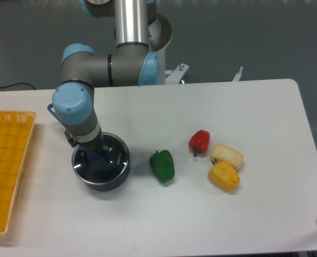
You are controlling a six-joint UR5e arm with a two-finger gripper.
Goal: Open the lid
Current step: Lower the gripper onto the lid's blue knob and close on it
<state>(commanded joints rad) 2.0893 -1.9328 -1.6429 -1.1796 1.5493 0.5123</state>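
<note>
1. Now my pincer (pixel 97 153) is down over the lid (pixel 101 159), at its blue knob; my wrist hides the fingers, so I cannot tell how wide they stand or whether they grip
2. Lid sits on the dark saucepan (pixel 102 176), left of centre on the white table (pixel 201 214)
3. Right of it lie 1 green pepper (pixel 162 165), 1 red pepper (pixel 199 141), 1 yellow pepper (pixel 224 176)
</note>
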